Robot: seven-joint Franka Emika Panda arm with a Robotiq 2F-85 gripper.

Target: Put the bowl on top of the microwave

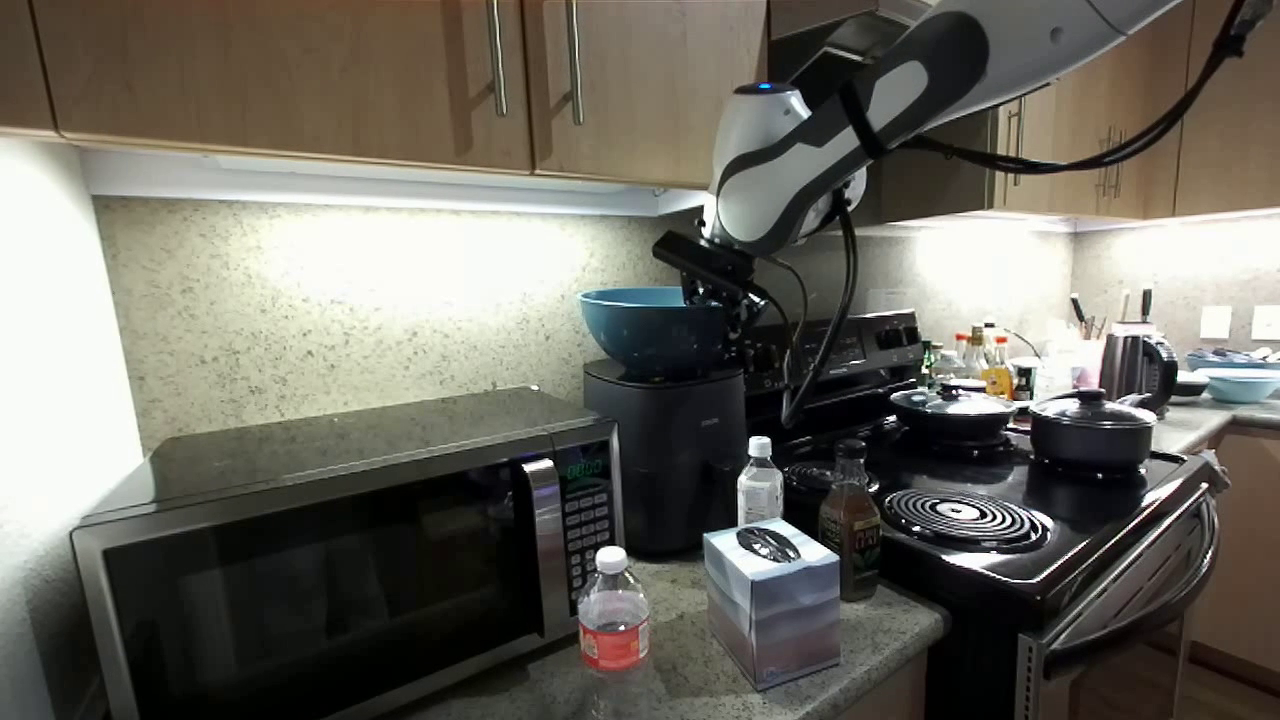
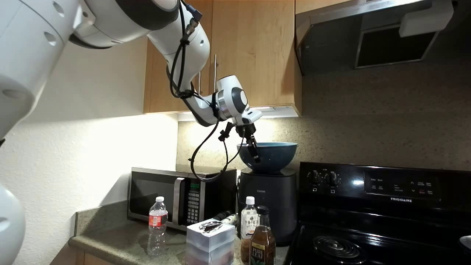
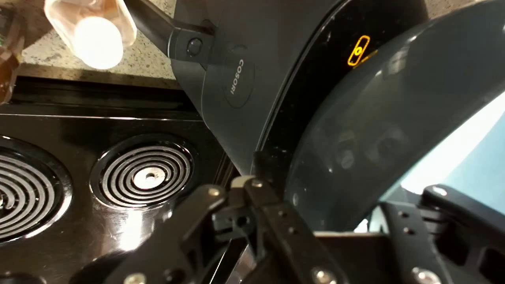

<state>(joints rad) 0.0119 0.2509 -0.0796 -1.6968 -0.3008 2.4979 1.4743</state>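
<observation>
Spread jaws straddle the rim of the large blue bowl [image 1: 650, 335]: in the wrist view one finger [image 3: 281, 221] stands outside it, with a gap showing between the two, and the opposite finger [image 3: 406, 236] is inside, though whether it touches the bowl cannot be told. From the jaws, most of the bowl extends toward the speckled backsplash [image 1: 300, 310].

The bowl sits upright on a black Cosori air fryer [image 1: 660, 470], whose top panel carries a lit yellow symbol [image 3: 358, 50]. The air fryer stands on a speckled grey countertop [image 1: 680, 640]. In both exterior views the silver-and-black microwave [image 1: 330, 590] is near it on the left, door closed, green digits [image 1: 584, 468] glowing on the control panel [image 1: 588, 530]. Toward the front of the countertop stand a red-labelled plastic bottle [image 1: 613, 645], a tissue box [image 1: 775, 620], a white-labelled bottle [image 2: 250, 221] and a Pure Leaf tea bottle [image 2: 262, 243].

On the air fryer's other side is a black Frigidaire stove [image 2: 401, 200] with coil burners [image 1: 968, 515], bearing a lidded pan [image 1: 950, 415] and a lidded pot [image 1: 1092, 440]; beyond it are sauce bottles [image 1: 998, 378] and a kettle [image 1: 1130, 370]. Wooden cabinets [image 1: 300, 90] with metal bar handles [image 1: 497, 60] hang overhead, and light from beneath them washes the backsplash. A white wall [image 1: 50, 380] rises at the microwave end, and a range hood [image 2: 331, 48] hangs above the stove.
</observation>
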